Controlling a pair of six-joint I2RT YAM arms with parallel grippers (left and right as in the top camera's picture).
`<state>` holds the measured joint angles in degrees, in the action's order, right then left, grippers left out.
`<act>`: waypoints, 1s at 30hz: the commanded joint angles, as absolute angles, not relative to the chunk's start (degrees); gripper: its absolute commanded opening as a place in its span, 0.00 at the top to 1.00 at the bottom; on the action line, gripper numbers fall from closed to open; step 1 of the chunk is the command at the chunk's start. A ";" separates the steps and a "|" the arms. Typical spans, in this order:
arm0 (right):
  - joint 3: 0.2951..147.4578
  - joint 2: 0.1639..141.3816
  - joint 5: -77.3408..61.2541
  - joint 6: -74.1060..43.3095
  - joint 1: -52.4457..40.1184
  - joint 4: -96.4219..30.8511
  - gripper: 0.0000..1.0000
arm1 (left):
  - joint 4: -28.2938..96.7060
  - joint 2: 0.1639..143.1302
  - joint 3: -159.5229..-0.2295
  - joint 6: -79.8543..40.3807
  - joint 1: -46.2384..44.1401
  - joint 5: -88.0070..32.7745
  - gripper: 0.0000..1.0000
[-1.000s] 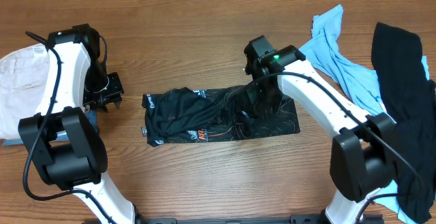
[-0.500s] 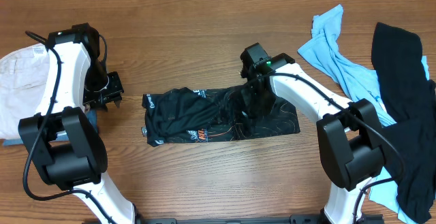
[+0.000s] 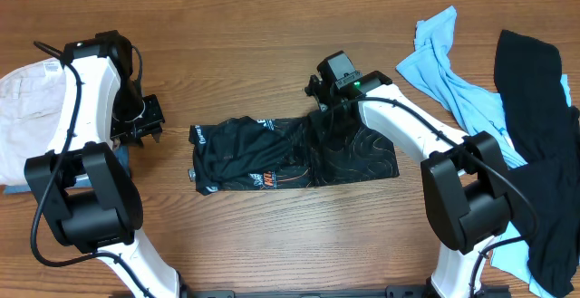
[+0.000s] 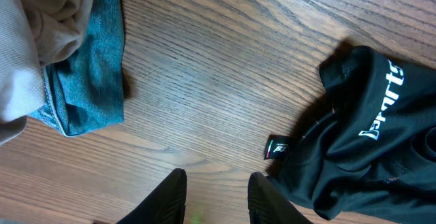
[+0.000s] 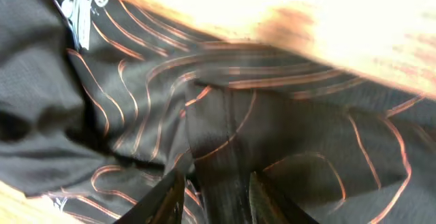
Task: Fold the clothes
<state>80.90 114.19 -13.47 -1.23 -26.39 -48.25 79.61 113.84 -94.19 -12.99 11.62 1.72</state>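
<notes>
The black jersey (image 3: 272,158) is laid crumpled at the middle of the worktop (image 3: 272,44). The right hand (image 5: 216,200) is held spread over its 12 o'clock edge, and a raised fold is seen between the fingers (image 5: 170,195). The left hand (image 4: 216,197) is held spread above bare wood at the jersey's 9 o'clock side.

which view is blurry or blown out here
Right wrist: the jersey is smeared by blur, and the wooden table along the top is overexposed to near white. Left wrist: sharp, with crisp wood grain and readable white lettering. Overhead: evenly lit and in focus.
</notes>
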 commanded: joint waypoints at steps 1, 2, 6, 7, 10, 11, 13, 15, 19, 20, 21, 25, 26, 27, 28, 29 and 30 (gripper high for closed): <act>83.37 112.73 -11.14 -1.34 -26.00 -49.95 0.65 | 79.44 112.81 -94.13 -12.62 11.22 1.21 0.67; 83.85 111.85 -9.50 -1.85 -25.80 -50.78 0.65 | 79.44 112.81 -94.13 -12.62 11.22 1.21 0.67; 84.68 107.24 -5.10 -3.46 -25.34 -52.97 0.64 | 79.46 112.81 -94.13 -12.62 11.22 1.21 0.67; 84.68 106.32 -4.69 -3.46 -25.32 -53.58 0.64 | 79.44 112.81 -94.13 -12.64 11.22 1.21 0.67; 84.68 105.06 -4.45 -3.42 -25.32 -56.07 0.64 | 79.42 112.81 -94.13 -12.64 11.22 1.21 0.66; 84.68 105.03 -3.81 -3.44 -25.32 -57.17 0.64 | 79.42 112.81 -94.13 -12.64 11.22 1.21 0.67; 84.68 105.06 -0.80 -4.45 -25.32 -59.35 0.64 | 79.48 112.81 -94.13 -12.62 11.22 0.99 0.63; 84.75 104.86 6.35 -9.69 -25.30 -61.28 0.64 | 79.53 112.81 -94.11 -12.56 11.20 -0.69 0.59; 85.93 103.24 16.56 -17.06 -23.88 -65.89 0.62 | 79.18 112.81 -93.69 -5.34 10.37 -7.92 0.55; 86.24 102.48 16.51 -17.02 -23.05 -66.61 0.61 | 78.96 112.81 -93.43 -3.92 9.91 -8.75 0.54; 86.41 101.82 16.49 -17.02 -22.26 -67.07 0.61 | 78.52 112.81 -92.97 -2.90 9.32 -9.02 0.53; 86.50 98.37 15.86 -17.02 -17.41 -68.79 0.56 | 74.85 112.81 -89.86 -1.56 7.09 -9.96 0.51; 86.50 97.60 15.11 -16.99 -15.99 -69.25 0.55 | 73.69 112.81 -88.88 -0.73 6.50 -11.03 0.50; 86.50 96.97 14.41 -16.95 -14.52 -69.69 0.55 | 71.77 112.81 -87.46 0.47 5.69 -12.73 0.50; 86.50 96.57 13.96 -16.93 -13.30 -70.06 0.55 | 70.41 112.81 -86.43 1.48 5.06 -14.00 0.49; 86.50 96.27 13.41 -16.73 -11.70 -70.48 0.55 | 68.73 112.81 -85.21 2.48 4.32 -15.29 0.49; 86.50 96.12 12.58 -16.32 -10.00 -70.87 0.55 | 66.41 112.81 -83.46 2.79 3.20 -16.27 0.49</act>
